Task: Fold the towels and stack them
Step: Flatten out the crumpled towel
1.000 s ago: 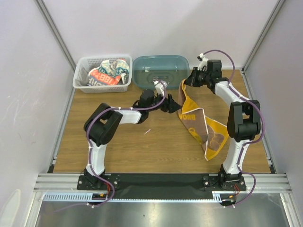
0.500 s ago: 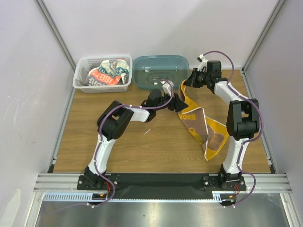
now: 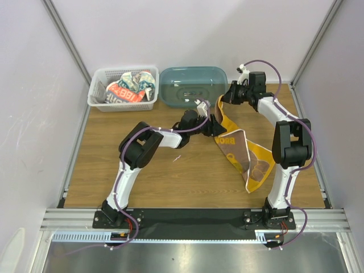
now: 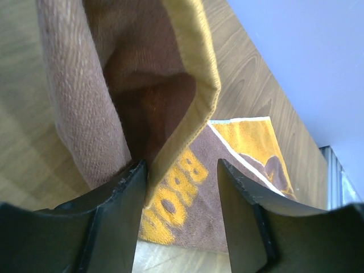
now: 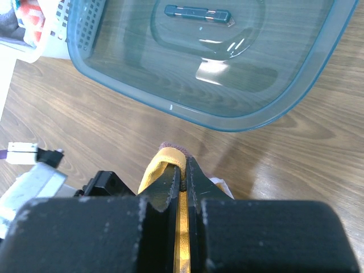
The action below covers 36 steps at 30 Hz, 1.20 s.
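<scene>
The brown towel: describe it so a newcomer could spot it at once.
On the wooden table, look right of centre, near the teal tub. The brown towel hangs from the right gripper and trails across the wood. Unlike the cloths in the white basket, it has orange edging and lettering.

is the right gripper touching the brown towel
Touching. The right wrist view shows the right gripper shut on the brown towel, its orange edge pinched between the fingers.

Two arms are counted: the left arm [image 3: 136, 151] and the right arm [image 3: 291, 142]. One basket [image 3: 96, 98] and one tub [image 3: 170, 85] are seen. One towel [image 3: 242, 151] is counted outside the basket; the bundled cloth [image 3: 129, 88] inside cannot be numbered.
</scene>
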Each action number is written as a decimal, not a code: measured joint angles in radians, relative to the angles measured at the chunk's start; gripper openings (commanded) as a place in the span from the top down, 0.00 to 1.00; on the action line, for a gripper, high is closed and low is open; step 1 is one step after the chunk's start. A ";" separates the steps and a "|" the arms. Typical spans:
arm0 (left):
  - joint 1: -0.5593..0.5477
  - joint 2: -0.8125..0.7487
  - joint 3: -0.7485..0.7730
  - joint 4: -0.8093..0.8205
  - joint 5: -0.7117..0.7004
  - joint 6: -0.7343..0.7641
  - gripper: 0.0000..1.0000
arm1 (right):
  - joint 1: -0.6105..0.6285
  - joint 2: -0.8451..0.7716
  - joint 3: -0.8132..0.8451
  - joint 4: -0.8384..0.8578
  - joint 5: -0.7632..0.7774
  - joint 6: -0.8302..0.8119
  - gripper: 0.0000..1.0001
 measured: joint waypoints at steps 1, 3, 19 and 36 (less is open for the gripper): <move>-0.002 0.000 0.000 -0.004 -0.003 -0.012 0.44 | 0.000 0.000 0.000 0.000 -0.001 0.000 1.00; -0.005 0.004 0.000 -0.005 -0.008 -0.029 0.44 | 0.000 0.000 0.000 -0.001 -0.003 -0.004 1.00; -0.035 0.038 -0.092 0.097 -0.085 -0.132 0.53 | 0.000 0.004 0.000 -0.014 -0.005 -0.015 1.00; -0.029 -0.054 -0.108 -0.034 -0.173 -0.055 1.00 | -0.001 0.008 0.000 -0.038 0.015 -0.034 1.00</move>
